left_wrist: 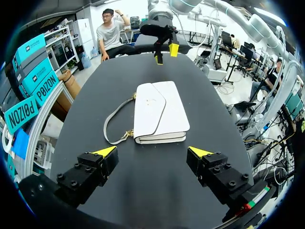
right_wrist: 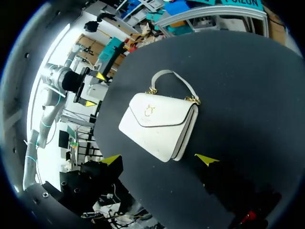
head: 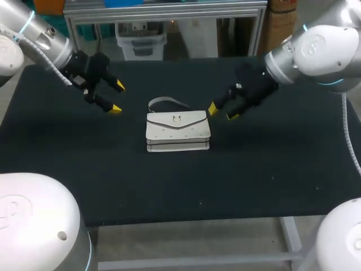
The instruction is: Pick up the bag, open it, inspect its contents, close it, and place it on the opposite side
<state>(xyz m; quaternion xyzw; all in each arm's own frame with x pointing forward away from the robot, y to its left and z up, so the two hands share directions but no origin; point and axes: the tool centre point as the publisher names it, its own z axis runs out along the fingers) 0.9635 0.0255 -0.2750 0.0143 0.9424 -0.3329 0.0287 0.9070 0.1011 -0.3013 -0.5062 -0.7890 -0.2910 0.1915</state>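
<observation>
Left tool [head: 117,97] and right tool [head: 223,112] gape wide, flanking the centre-frame white handbag [head: 178,132]; a glancing pinch could shove it.

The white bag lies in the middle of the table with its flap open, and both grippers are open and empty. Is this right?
No: the flap of the white bag is closed, not open, as the head view shows. The rest holds: the bag lies mid-table, and the left gripper and right gripper are open and empty.
</observation>
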